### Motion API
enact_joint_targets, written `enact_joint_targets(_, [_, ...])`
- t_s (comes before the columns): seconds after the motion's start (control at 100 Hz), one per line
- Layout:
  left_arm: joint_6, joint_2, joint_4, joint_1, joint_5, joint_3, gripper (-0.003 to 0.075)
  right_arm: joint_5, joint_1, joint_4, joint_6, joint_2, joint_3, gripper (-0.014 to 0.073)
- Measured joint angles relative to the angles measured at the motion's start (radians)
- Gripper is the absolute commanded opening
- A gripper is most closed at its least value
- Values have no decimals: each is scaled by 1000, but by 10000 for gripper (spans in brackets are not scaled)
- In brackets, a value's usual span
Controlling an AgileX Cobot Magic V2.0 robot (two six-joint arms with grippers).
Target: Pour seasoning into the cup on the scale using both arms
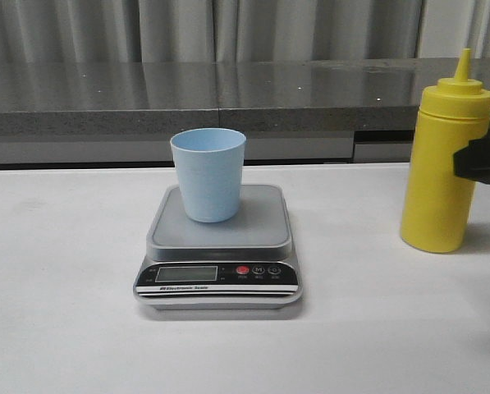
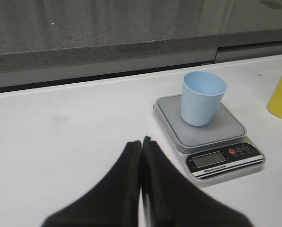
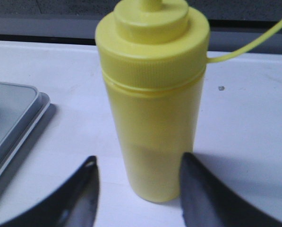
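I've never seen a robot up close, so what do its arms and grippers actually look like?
Only parts show. The left gripper has smooth, matte black fingers tapering to narrow tips. The right gripper has curved, claw-like glossy black fingers. In the front view it is just a dark, blurred shape. No markings or cables are visible.

We see very little of our own body. In the front view only a dark, blocky piece of our right gripper shows at the right edge of the frame, matt black with no marking we can read. In the left wrist view our left gripper fills the lower centre of the frame: two smooth black fingers, broad at the bottom edge and tapering to blunt tips, with a thin seam between them. In the right wrist view our right gripper's fingers rise from the bottom edge as two curved, glossy black claws, blurred.
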Motion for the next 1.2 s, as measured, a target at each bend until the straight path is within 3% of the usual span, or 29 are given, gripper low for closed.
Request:
enact_joint_targets(0.15, [0, 0, 0, 0, 0, 0, -20, 48, 0, 15, 0, -114, 50, -77])
enact_joint_targets(0.75, [0, 0, 0, 0, 0, 0, -20, 191, 0, 127, 0, -612, 213, -68])
enact_joint_targets(1.2, [0, 0, 0, 0, 0, 0, -20, 217, 0, 146, 0, -855, 298, -68])
